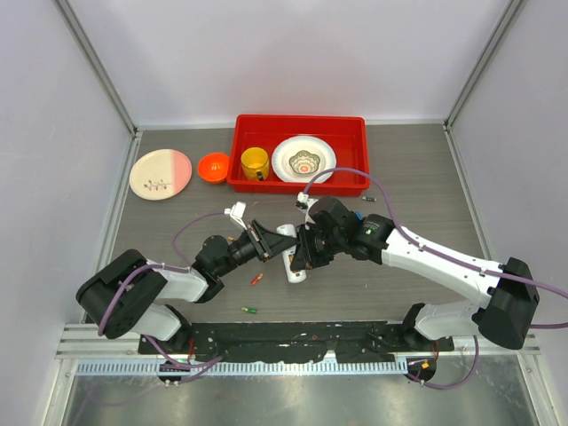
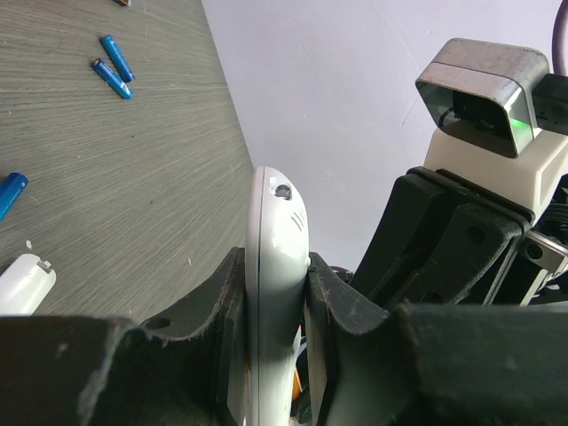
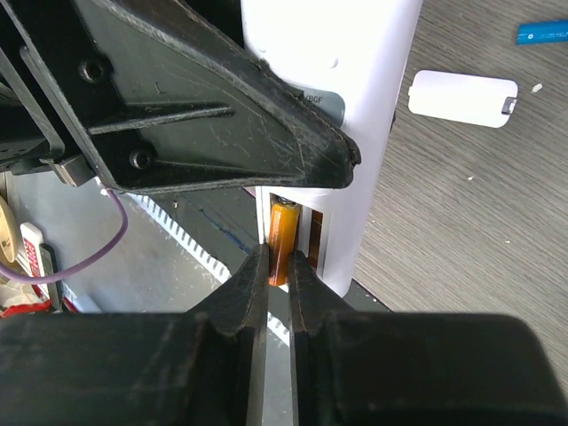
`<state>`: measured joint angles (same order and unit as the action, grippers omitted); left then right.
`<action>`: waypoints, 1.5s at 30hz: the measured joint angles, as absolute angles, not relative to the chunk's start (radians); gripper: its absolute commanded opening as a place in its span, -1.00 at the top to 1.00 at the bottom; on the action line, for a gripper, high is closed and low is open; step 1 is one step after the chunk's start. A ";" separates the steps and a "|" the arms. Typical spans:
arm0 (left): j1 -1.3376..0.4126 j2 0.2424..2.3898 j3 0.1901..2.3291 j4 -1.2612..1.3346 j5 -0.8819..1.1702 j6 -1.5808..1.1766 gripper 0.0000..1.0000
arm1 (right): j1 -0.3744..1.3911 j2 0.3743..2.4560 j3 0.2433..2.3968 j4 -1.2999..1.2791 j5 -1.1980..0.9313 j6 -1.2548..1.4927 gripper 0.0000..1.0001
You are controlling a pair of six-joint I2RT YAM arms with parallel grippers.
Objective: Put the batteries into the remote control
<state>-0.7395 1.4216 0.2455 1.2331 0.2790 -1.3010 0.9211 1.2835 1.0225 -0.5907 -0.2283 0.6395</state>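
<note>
**Two arms, one battery bay.** The left arm [image 1: 169,284] gripped the remote control [image 2: 275,213] with its jaws clamped tight on either side of the slim white body. The handset was held roughly level, apparently raised off the counter [image 2: 133,195]. That hold looked meant to steady it and turn the open battery bay toward the other arm.

The right arm [image 1: 444,262] had its jaws drawn narrow, pinching an orange battery [image 3: 284,226] by its lower end. The cell's upper part sat inside the bay at the foot of the remote. Whether it was fully seated could not be told, because one of the left jaws blocked the upper bay.

The remote's white back cover [image 3: 461,98] lay flat on the counter just beside the work, leaving the bay open for loading. 2 blue batteries [image 2: 115,58] lay close together farther off on the counter. A red cell [image 1: 256,279] and a green cell [image 1: 249,310] lay nearer the arms' bases, within reach for the next slot. The task seemed to be at the point of seating 1 cell, with closing the cover judged not yet done.
</note>
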 measured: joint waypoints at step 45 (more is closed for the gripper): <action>-0.758 1.422 0.244 1.258 0.286 -1.309 1.00 | 0.921 1.283 1.122 -0.684 -0.158 0.613 0.28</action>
